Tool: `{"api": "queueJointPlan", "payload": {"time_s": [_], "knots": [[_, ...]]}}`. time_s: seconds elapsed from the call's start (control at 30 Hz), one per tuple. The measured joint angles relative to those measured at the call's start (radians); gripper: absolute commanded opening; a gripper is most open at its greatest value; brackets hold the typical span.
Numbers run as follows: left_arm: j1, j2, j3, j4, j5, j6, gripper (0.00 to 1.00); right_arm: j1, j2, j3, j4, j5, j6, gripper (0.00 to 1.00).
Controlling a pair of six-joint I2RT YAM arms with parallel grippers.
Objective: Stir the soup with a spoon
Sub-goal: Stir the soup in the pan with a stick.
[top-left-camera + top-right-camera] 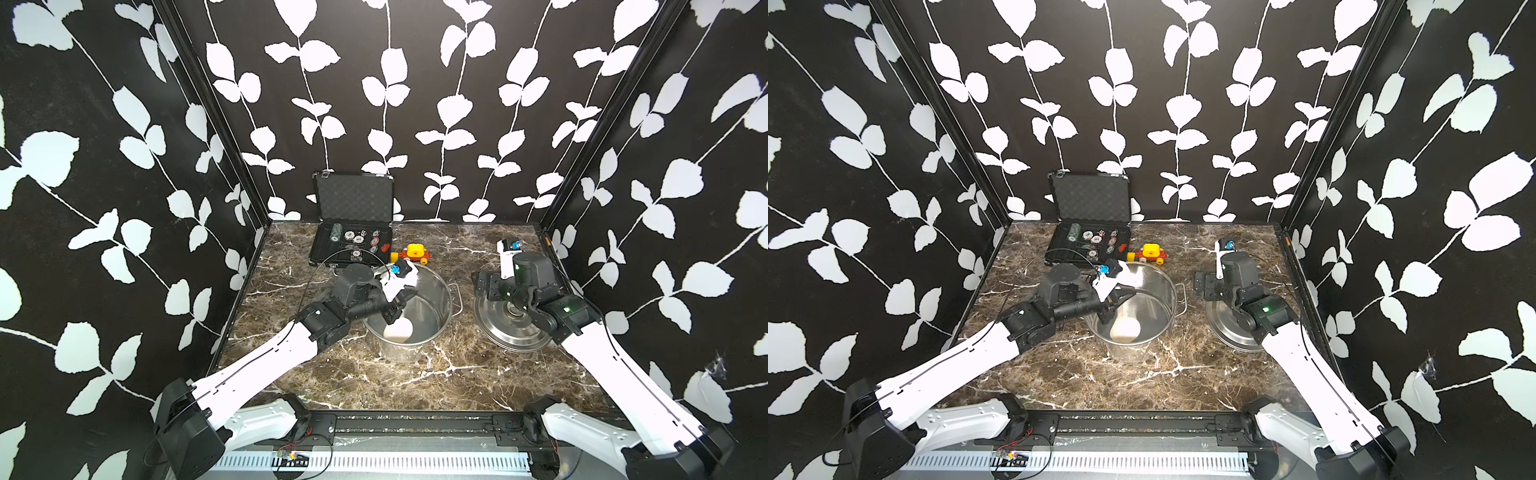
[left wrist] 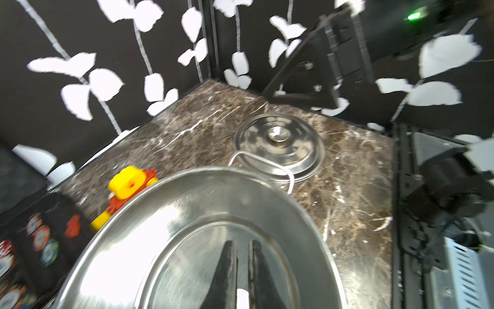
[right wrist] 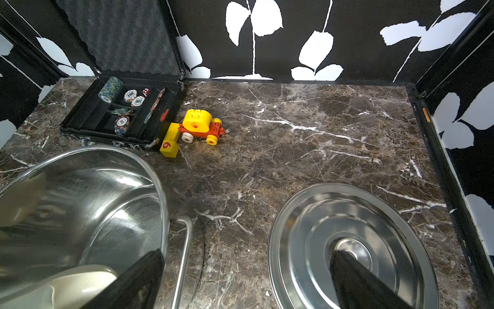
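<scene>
- Currently the case of poker chips (image 1: pixel 353 245) sits behind-left of the pot (image 1: pixel 434 297), clear of the work. Low risk.
- left claw (image 2: pixel 242 267) is above the pot's opening, pinched narrow on the thin handle of the spoon (image 1: pixel 398 329). The spoon bowl sits low in the pot by its near wall. A handle that thin could twist or slip in the pinch once it drags.
- No liquid visible, so the pot is probably light, and nothing braces it. A sweep against the wall could shove or tip it on the surface (image 1: pixel 415 374).
- toy vehicle (image 1: pixel 415 252) is just behind the pot and gets hit if the pot slides back.
- lid (image 1: pixel 511 338) lies flat right of the pot. A pot sliding right would clank into it.
- right claw (image 3: pixel 247 256) hangs wide and empty above the lid, near the pot. A wide stir could clip it.
</scene>
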Motion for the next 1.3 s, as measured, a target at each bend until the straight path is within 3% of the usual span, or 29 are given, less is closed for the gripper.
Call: {"api": "queueJointPlan", "payload": {"time_s": [0.4,0.63,0.87,1.03,1.3], "knots": [[0.139,0.026,-0.007,-0.006,-0.135,-0.026,0.0,-0.001,0.037,-0.01,0.01,0.005,-0.059,0.99],[0.14,0.226,0.106,0.045,-0.214,-0.014,0.0,-0.001,0.06,-0.01,0.01,0.023,-0.072,0.99],[0.139,0.415,0.279,0.075,-0.14,-0.005,0.0,-0.001,0.062,-0.01,0.009,0.029,-0.075,0.99],[0.109,0.528,0.395,0.072,-0.078,-0.001,0.0,-0.001,0.061,-0.01,0.008,0.03,-0.069,0.99],[-0.033,0.62,0.503,0.025,-0.029,0.062,0.0,-0.001,0.021,-0.011,0.002,0.054,-0.048,0.99]]}}
